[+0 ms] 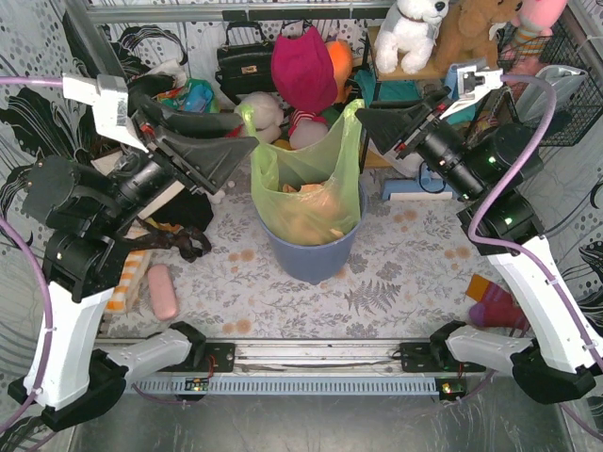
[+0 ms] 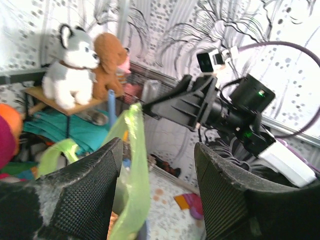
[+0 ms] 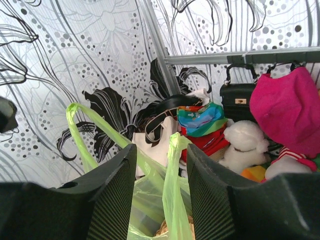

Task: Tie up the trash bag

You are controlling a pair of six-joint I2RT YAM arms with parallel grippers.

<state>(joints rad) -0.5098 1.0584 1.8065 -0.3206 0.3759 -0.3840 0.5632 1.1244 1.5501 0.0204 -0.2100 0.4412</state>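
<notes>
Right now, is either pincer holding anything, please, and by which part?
Nothing: the left pincer and right pincer are open, with handles of the thin light-green plastic trash bag standing loose between their jaws.

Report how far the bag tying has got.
Done: nothing tied yet. The trash bag sits in the bin, its left handle and right handle standing apart with no knot. In hand: the left pincer and right pincer are open, a handle strip showing between each one's fingers, unclamped. Left: grip both handles, cross them, pull a knot.
</notes>
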